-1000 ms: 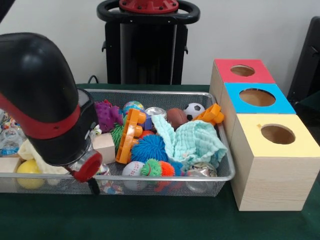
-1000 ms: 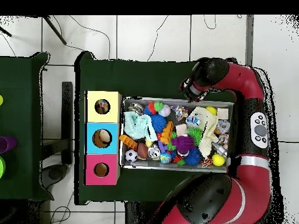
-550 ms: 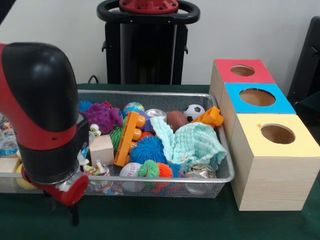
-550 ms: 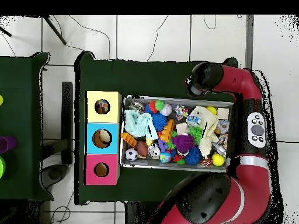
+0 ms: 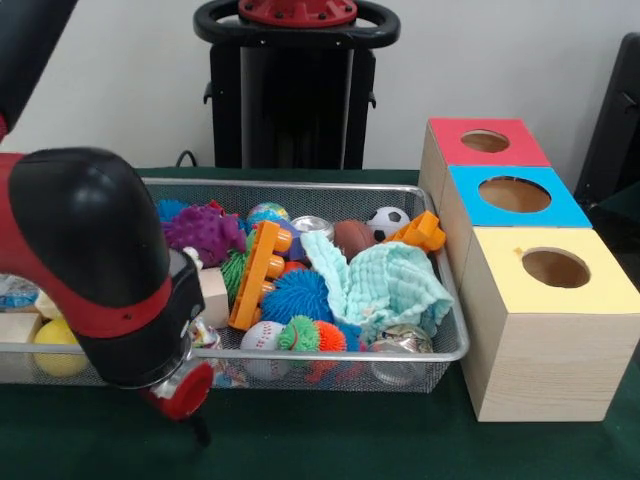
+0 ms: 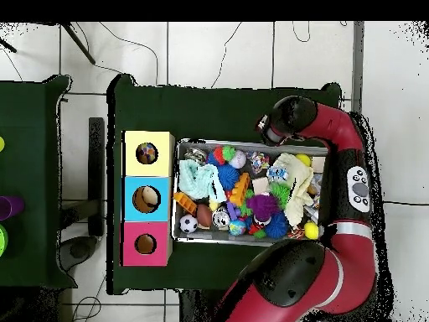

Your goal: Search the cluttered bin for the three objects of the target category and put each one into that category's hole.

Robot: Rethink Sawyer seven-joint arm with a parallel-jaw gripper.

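Bin on green table, tiled floor around; end effector state unclear.

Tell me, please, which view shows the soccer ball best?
The front view: the soccer ball sits near the bin's far rim, its black patches visible. In the overhead view it is only a small spot.
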